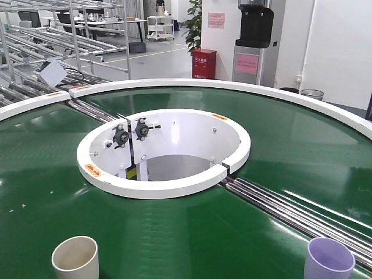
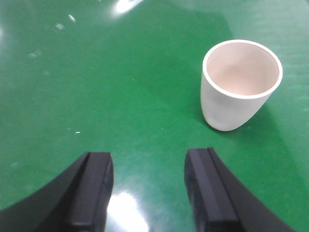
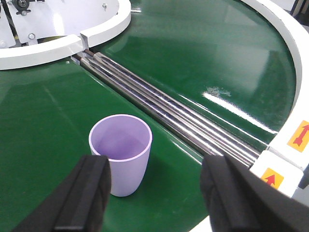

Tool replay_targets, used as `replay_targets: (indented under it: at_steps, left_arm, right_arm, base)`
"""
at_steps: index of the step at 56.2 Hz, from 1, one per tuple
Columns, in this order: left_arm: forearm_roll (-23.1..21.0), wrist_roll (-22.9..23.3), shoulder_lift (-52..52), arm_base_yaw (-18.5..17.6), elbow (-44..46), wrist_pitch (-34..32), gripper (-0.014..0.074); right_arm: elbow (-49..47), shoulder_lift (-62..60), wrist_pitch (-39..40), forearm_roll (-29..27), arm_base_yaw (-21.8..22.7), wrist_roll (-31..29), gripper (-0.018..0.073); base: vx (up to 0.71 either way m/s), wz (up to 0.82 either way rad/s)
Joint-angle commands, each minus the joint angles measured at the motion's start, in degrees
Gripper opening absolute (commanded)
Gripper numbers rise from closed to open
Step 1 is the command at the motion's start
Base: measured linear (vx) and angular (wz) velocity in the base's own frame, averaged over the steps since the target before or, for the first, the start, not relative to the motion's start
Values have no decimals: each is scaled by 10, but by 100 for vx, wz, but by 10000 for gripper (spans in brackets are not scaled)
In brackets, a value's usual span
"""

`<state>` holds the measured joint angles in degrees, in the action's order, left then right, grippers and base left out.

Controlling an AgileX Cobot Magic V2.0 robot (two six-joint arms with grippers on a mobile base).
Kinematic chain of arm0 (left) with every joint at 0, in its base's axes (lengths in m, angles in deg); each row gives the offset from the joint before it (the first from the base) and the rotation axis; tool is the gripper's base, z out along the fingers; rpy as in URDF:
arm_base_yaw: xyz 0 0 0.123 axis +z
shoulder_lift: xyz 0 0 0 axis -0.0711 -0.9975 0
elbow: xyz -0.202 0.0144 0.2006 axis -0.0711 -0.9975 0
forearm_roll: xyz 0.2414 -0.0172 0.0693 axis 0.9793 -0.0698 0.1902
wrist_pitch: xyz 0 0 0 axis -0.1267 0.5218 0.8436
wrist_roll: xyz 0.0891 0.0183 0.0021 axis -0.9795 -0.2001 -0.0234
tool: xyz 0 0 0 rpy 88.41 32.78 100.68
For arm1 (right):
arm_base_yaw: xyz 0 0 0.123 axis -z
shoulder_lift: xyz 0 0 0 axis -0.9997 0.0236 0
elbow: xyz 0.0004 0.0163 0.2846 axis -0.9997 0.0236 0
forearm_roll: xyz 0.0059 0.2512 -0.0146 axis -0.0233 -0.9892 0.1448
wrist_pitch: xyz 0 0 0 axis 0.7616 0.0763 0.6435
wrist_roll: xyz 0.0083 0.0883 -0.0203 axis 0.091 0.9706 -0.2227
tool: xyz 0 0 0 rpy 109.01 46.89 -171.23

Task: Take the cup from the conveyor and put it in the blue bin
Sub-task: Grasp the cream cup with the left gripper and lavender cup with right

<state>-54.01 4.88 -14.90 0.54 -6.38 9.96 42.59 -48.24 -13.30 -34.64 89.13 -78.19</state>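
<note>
Progress: nothing grasped yet | cream-white tapered plastic cup [image 2: 240, 84] upright, near-left corner of glossy dark green ring conveyor [image 1: 290, 145]; lilac plastic cup [image 3: 120, 153] upright, near-right corner | left gripper [image 2: 149, 183], right gripper [image 3: 154, 188]: both spread, empty | remaining: grasp, lift, deposit (blue bin unseen)

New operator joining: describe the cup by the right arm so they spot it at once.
Find the green circular belt around a white well. At its near right edge, beside the steel rollers, stands an upright cup. It is pale purple; the other cup, near left, is cream.
</note>
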Motion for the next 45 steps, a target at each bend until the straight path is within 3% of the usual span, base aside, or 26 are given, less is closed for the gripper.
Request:
replay_targets:
  at_steps: [1,11,15,29,45]
  left_arm:
    - [-29,-31,-45,-10,63,-39,476]
    - [-93,-117,-158,-24,182,19,476]
    - [-122,-132,-203,-23,226,35,476]
    - [-128,-133,-342,-23,305,48,475]
    - [-128,-133,-428,-23,316,21,475]
  right_arm:
    - [-17,4,48,9,0,0,484]
    - [-17,4,48,9,0,0,484]
    - [-17,4,47,9,0,0,484]
    - [-17,4,45,9,0,0,484]
    - [-17,4,44,10,0,0,482]
  base:
    - [0,0]
    - [0,0]
    - [0,0]
    - [0,0]
    - [0,0]
